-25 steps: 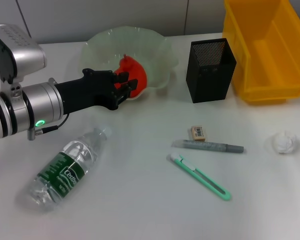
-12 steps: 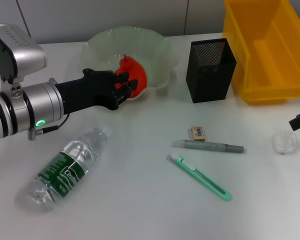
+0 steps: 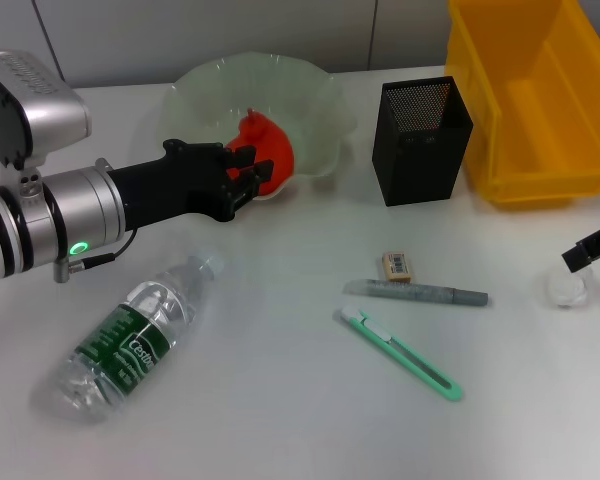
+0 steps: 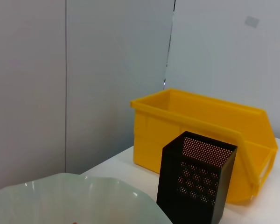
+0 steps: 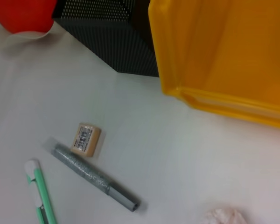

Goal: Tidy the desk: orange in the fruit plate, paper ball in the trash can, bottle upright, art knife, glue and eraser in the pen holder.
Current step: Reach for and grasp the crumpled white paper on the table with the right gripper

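Sliding further in from the edge, the right gripper [image 3: 592, 250] is now hovering over the crumpled white paper ball [image 3: 566, 289], its jaws open. Meanwhile the left gripper [image 3: 252, 168] is in front of the round orange [image 3: 265, 145] inside the pale-green glass fruit plate [image 3: 320, 95].

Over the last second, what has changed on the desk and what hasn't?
The right end effector has come in from the right edge and now sits over the paper ball, partly covering it; no grasp is visible. The left end effector stays at the fruit plate, in front of the orange. The bottle, eraser, glue, art knife and pen holder have not moved.
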You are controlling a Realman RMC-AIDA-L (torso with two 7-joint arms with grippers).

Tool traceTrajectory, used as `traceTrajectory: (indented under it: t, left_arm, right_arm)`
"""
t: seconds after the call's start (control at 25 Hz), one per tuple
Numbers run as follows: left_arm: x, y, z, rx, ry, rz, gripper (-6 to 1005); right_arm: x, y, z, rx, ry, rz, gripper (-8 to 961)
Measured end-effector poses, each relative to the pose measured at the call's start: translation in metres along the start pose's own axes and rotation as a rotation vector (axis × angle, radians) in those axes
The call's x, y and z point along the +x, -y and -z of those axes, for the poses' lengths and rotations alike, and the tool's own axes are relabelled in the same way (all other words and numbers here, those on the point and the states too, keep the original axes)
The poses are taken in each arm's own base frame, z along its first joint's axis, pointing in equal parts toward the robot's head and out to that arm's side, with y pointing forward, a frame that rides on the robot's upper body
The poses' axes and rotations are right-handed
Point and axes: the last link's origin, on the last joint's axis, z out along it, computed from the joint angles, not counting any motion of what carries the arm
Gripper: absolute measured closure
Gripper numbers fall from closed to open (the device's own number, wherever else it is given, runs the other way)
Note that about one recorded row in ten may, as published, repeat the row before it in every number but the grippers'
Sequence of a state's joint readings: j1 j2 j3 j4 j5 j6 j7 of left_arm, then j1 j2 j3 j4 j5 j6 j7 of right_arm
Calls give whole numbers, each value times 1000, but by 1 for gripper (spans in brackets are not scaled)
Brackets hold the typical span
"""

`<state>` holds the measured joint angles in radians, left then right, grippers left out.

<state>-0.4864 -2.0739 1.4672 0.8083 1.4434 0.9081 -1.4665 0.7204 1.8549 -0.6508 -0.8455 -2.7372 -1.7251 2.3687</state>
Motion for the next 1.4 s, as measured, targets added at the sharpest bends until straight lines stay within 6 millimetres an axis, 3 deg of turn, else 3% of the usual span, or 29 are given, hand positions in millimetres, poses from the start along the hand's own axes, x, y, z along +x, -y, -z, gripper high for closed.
traceTrajectory:
  t: [1.4]
  left_arm:
    - [-5, 0, 0, 2, 9, 11, 744]
  right_arm:
    - [-9, 1, -19, 69, -58, 16, 130]
